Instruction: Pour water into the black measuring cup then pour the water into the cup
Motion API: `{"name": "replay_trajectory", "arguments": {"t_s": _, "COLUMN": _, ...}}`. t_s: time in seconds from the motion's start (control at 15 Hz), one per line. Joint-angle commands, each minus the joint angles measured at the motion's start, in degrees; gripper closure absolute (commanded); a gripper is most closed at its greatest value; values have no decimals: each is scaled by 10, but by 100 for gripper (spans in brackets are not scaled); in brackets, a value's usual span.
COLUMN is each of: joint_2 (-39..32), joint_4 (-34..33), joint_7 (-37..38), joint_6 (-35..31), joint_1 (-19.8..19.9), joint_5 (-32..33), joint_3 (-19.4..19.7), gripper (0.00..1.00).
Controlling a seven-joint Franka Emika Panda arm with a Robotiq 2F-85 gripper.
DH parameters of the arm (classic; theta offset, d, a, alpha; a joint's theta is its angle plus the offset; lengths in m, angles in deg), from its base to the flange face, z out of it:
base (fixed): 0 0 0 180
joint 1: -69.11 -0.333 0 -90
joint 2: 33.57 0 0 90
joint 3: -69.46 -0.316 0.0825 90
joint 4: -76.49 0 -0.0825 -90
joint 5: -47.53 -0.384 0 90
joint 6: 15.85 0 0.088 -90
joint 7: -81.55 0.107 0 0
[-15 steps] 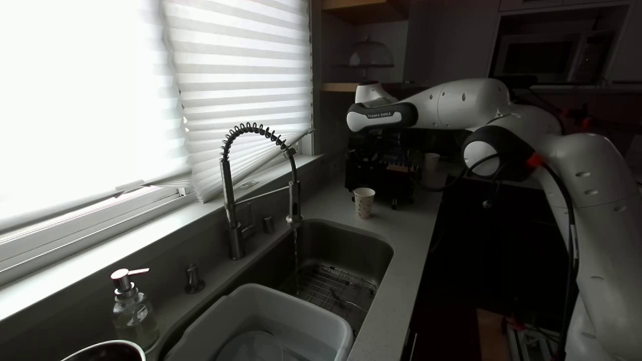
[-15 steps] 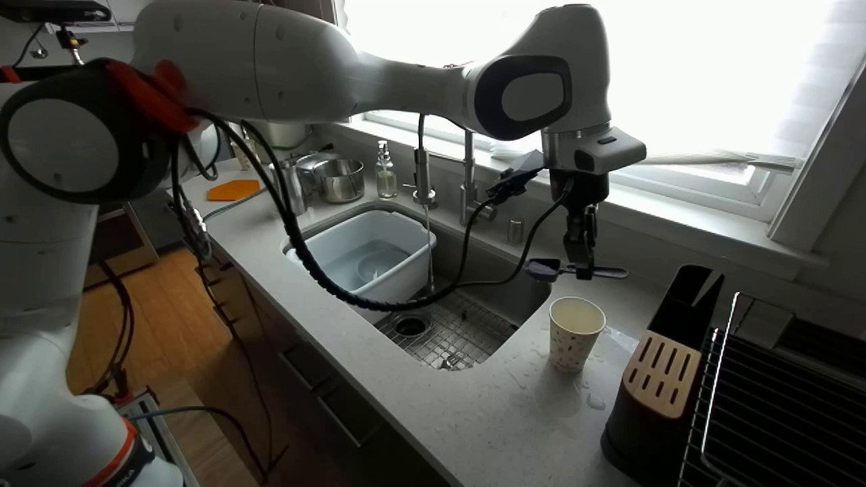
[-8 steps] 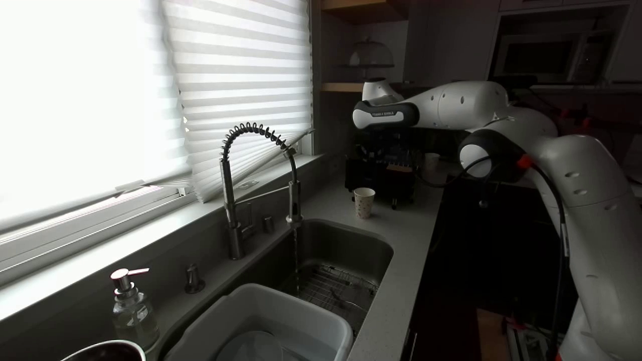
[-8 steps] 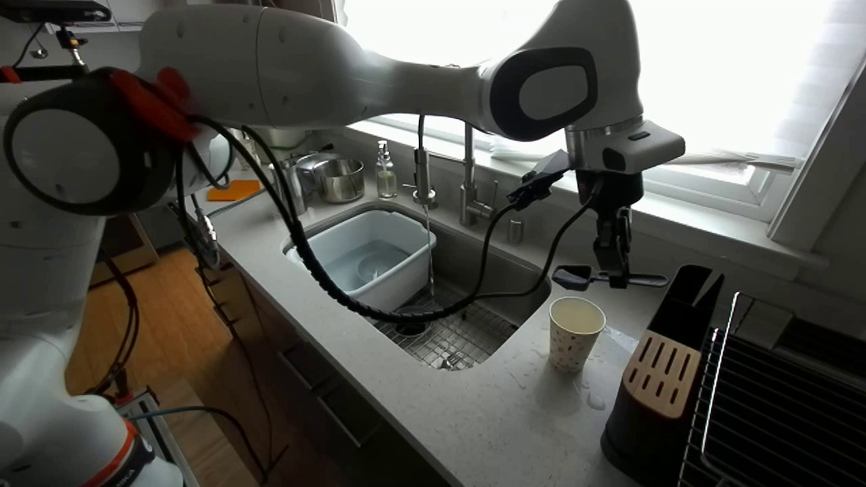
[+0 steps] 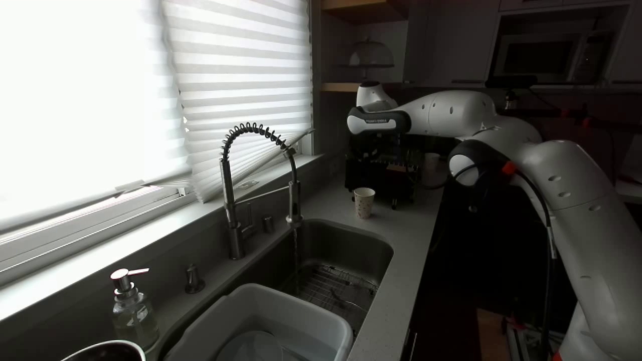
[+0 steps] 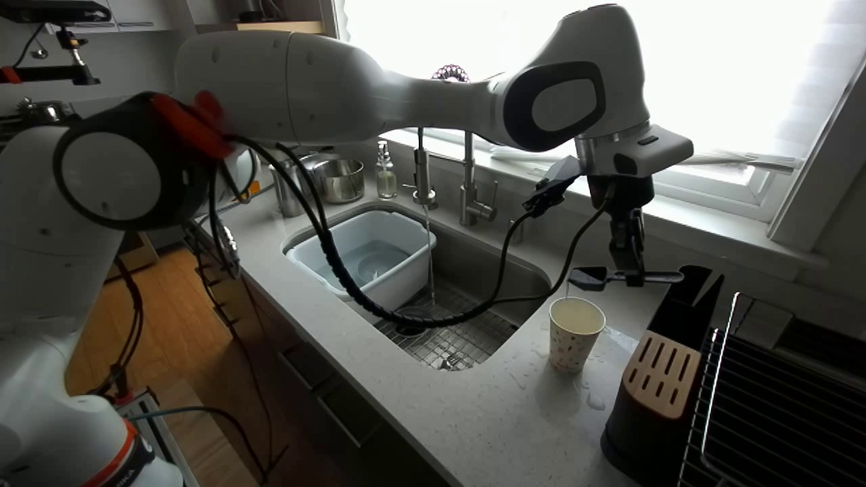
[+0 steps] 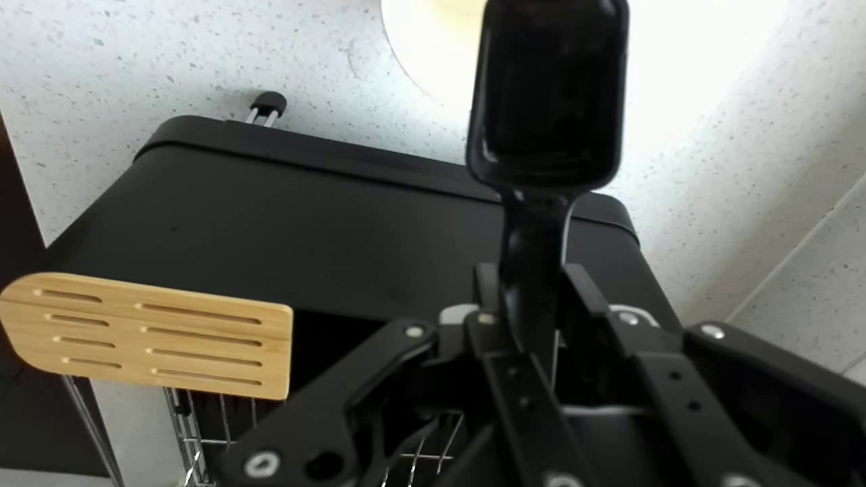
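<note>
The black measuring cup [image 6: 587,278] is a small scoop with a long flat handle. My gripper [image 6: 632,276] is shut on its handle and holds it level above the counter. In the wrist view the scoop [image 7: 548,95] points away from the gripper [image 7: 531,291], and its dark inside hides any water. The pale speckled paper cup [image 6: 575,338] stands upright on the counter, just below the scoop; it also shows in an exterior view [image 5: 364,203] and partly in the wrist view [image 7: 426,47]. A thin streak hangs under the scoop's tip, above the cup's rim. The gripper is lost in shadow in an exterior view.
Water runs from the coiled tap [image 5: 294,200] into the sink [image 6: 534,291], which holds a grey tub [image 6: 406,270]. A black holder with a slotted wooden top [image 6: 659,372] and a wire rack [image 6: 778,406] stand beside the cup. Water drops lie around the cup.
My gripper has carried the measuring cup away from the sink, toward the black holder, so its scoop is now by the paper cup's rim. The thin streak under the scoop is new. The grip is unchanged.
</note>
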State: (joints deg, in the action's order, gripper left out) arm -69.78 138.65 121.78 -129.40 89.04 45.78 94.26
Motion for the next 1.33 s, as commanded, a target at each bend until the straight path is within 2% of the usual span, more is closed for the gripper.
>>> {"name": "replay_trajectory", "arguments": {"t_s": 0.0, "joint_2": -21, "joint_4": -33, "joint_7": -5, "joint_6": -3, "joint_1": 9, "joint_5": -4, "joint_3": -2, "gripper": 94}}
{"name": "replay_trajectory", "arguments": {"t_s": 1.27, "joint_2": -27, "joint_4": -40, "joint_7": -1, "joint_6": -10, "joint_1": -7, "joint_5": 39, "joint_3": 16, "gripper": 94}}
